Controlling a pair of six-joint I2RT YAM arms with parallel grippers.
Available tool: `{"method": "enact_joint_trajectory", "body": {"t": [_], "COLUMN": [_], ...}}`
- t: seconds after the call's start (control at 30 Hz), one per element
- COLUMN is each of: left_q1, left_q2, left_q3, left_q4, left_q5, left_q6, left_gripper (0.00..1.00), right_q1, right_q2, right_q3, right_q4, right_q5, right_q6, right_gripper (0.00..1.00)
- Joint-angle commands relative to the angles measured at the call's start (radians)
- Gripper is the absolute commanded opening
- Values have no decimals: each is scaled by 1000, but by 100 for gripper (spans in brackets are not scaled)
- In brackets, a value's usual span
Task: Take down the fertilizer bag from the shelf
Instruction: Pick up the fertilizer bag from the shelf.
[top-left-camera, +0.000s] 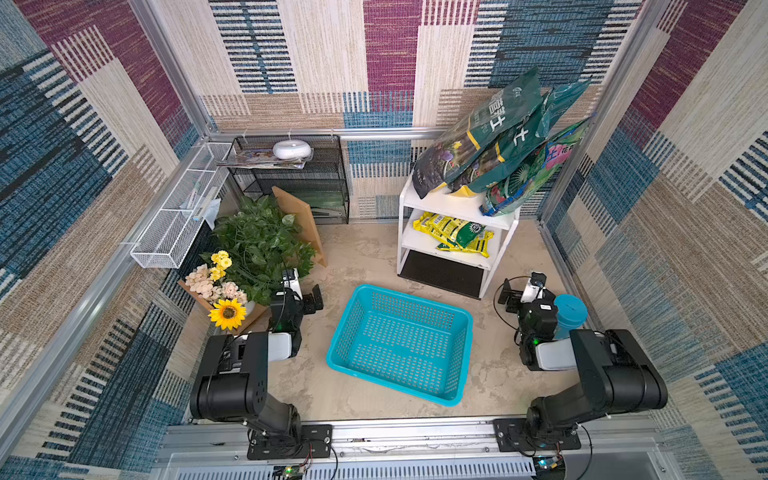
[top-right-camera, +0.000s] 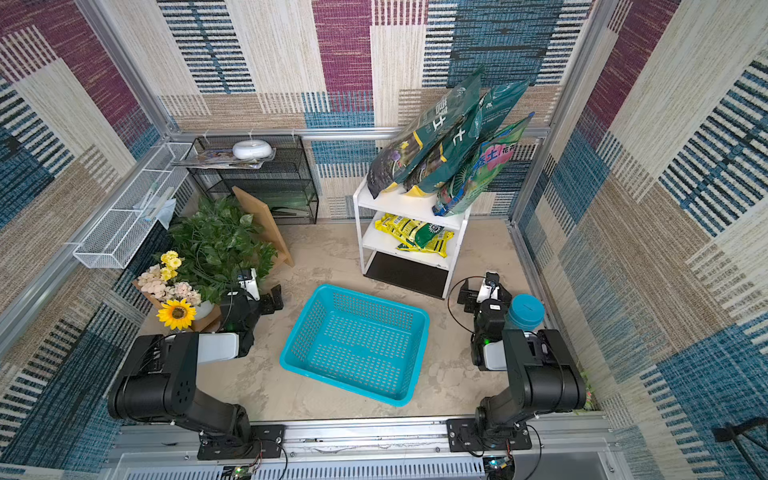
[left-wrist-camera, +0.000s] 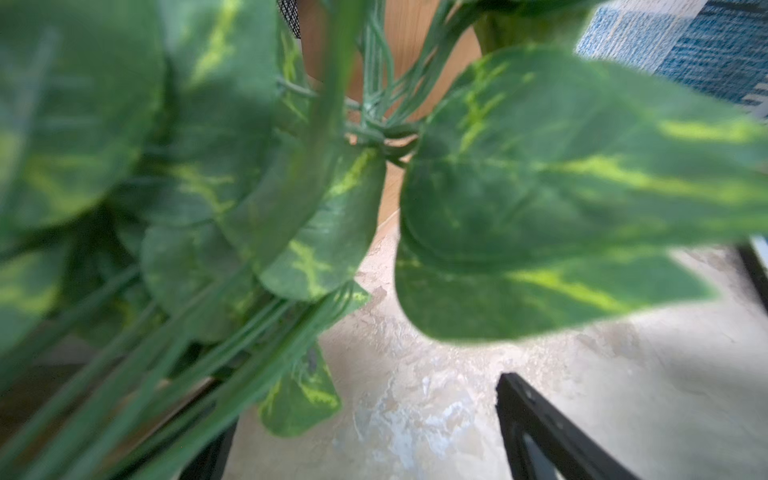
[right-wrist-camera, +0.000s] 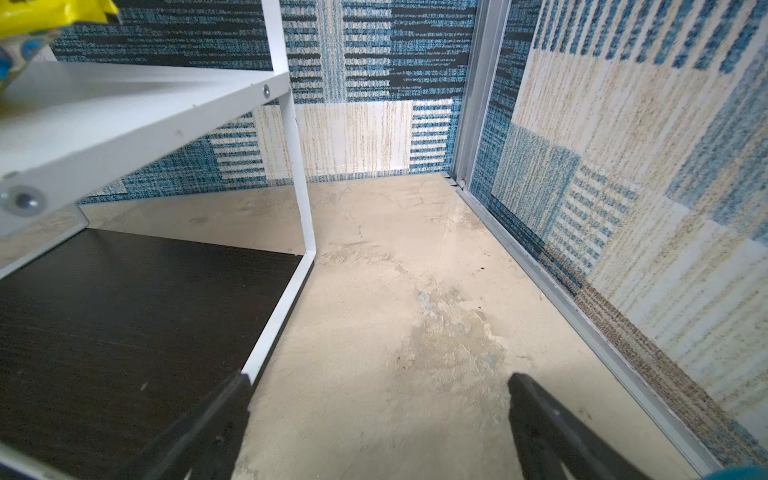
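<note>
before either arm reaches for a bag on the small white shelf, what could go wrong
The tall green plastic bags lean on each other on top of the white two-board shelf, overhanging its edge; pulling one could topple the rest.
The open left gripper sits beside the leafy green plant, whose leaves fill its wrist camera view; it might snag.
The open right gripper sits low beside the shelf's post and could clip a board when rising.

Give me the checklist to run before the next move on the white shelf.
1. Right pincer open, empty: ok.
2. Left pincer open, empty: ok.
3. Left wrist view clear: not ok, green leafy plant covers it.
4. Yellow-green plastic bags lie on middle board of white two-board shelf, front unobstructed: ok.
5. Turquoise perforated plastic basket empty, before shelf: ok.
6. Tall green bags leaning on top board stable: cannot tell.
</note>
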Motion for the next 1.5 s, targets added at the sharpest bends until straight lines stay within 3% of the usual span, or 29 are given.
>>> {"method": "enact_joint_trajectory", "body": {"t": [0.0,0.57,0.7,0.8,0.9,1.0,1.1,1.2,1.27,1.4,1.47], "left_q1": [5,3,-39,-45,-46,-45,-45,-50,-61,-69,-69], "left_q2": [0,-11,-193,-253,-276,-311,-361,-411,-436,-474,-483], "left_q3": [2,0,46,56,93,90,54,26,14,-5,-9], "left_q4": [4,16,-251,-321,-390,-395,-357,-316,-307,-286,-314], "left_q5": [15,20,-79,-99,-108,-42,42,145,125,76,45], "left_q6": [-7,-3,-8,-45,-119,-155,-188,-158,-150,-274,-394], "left_gripper": [99,99,99,99,99,99,99,99,99,99,99], "right_q1": [1,-2,20,100,117,118,118,118,117,116,116], "right_q2": [-5,-5,-66,-187,-268,-256,-271,-321,-372,-413,-395], "right_q3": [3,-4,-19,57,126,130,135,64,34,23,41], "right_q4": [10,21,13,-203,-365,-355,-377,-284,-272,-316,-355], "right_q5": [-5,-9,-30,58,4,-95,-65,-24,12,46,64], "right_q6": [-1,7,-39,-93,-3,-13,11,24,47,120,148], "right_gripper": [99,99,99,99,99,99,99,99,99,99,99]}}
